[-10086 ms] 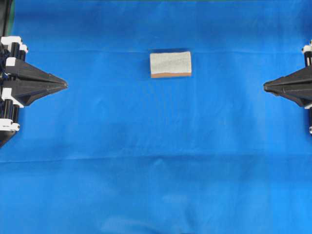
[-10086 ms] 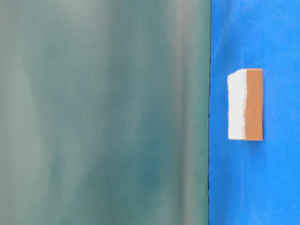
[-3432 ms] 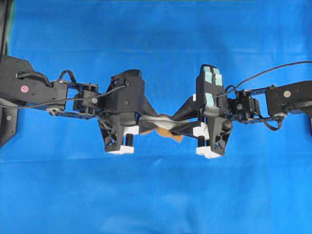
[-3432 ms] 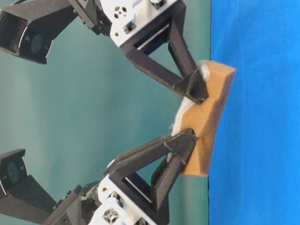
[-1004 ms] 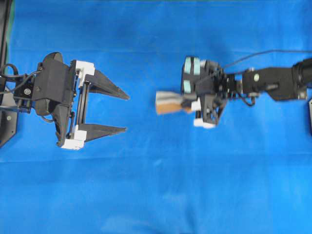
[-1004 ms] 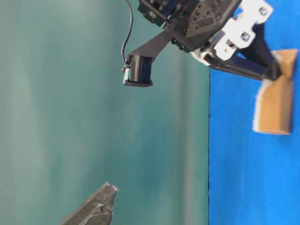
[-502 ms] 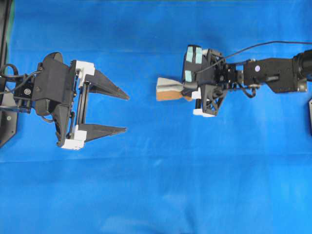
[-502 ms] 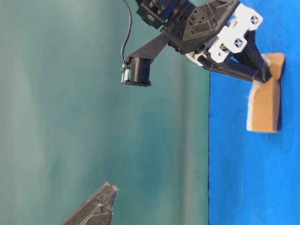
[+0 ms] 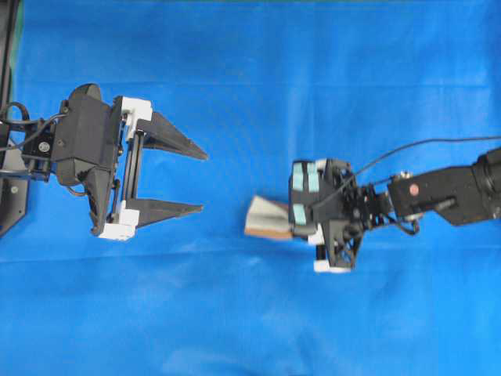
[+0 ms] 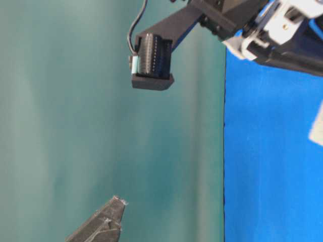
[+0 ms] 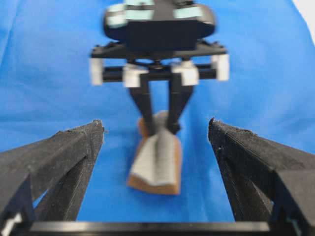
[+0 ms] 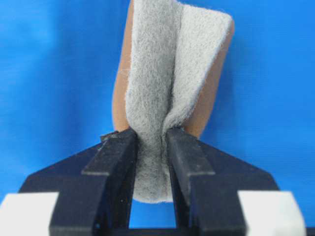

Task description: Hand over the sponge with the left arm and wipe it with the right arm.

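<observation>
What moved: the right arm has swung toward the bottom of the overhead view since a moment ago, and it took the sponge along; a second ago the sponge sat higher up in that view
What stayed: the left arm has not moved at all in the last second
Right end effector: shut tight on the sponge, pinching one end so hard that the grey fuzzy face folds up between the two fingers
Left end effector: wide open, with nothing in it
Where the sponge is: in the right end effector, low over the blue tabletop, sticking out toward the left arm; it is well apart from the left fingers
Is it touching the tabletop: cannot tell for sure; in the left wrist view it looks like its far edge sits on or just above the blue cloth
What this means: the hand over looks done, because the sponge is with the right arm now and the left one has let go
Step now: most likely the wiping, with the right arm sweeping the sponge across the cloth
Watch out: the grip is only on one end, so the sponge could bend or slip if pushed down hard
</observation>
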